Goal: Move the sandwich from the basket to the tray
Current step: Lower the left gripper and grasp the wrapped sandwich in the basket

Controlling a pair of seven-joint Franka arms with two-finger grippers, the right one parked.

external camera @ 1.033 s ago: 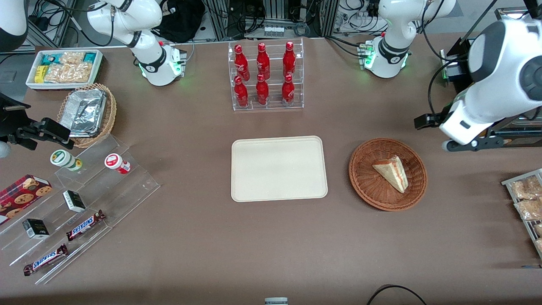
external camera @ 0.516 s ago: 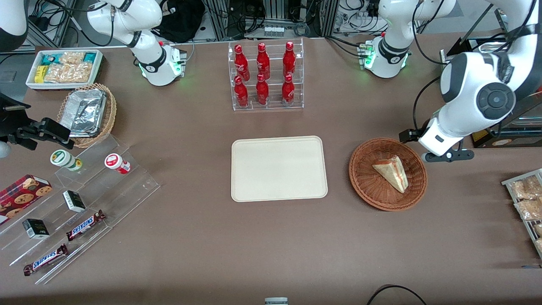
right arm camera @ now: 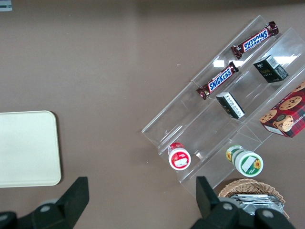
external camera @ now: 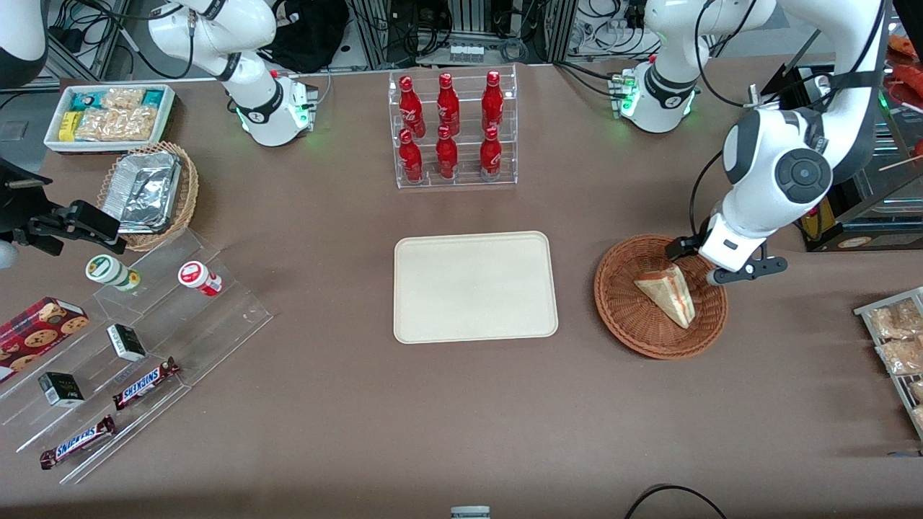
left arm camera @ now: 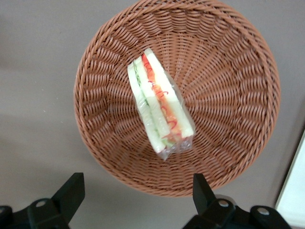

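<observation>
The gripper (external camera: 710, 263) hung above the basket (external camera: 627, 317), over the part of its rim farther from the front camera, and its fingers (left arm camera: 71, 191) stood wide apart with nothing between them. In the wrist view the two fingertips framed the basket's edge, well spread, clear of the wicker. The sandwich (external camera: 667, 292) lay inside the basket, a wrapped wedge on its side, filling edge showing red and green, untouched by the gripper. The tray (external camera: 433, 317) sat bare beside the basket, nearer the middle of the surface, with a strip of brown surface between the two.

So the job was barely begun, by the look of it: no grasp made, nothing lifted, nothing on the tray. The approach looked to be the step in hand. Left to do: line up over the wedge, come down, close on it, lift it clear of the rim, carry it across and set it down on the tray. The plastic wrap might slip in the grip.
</observation>
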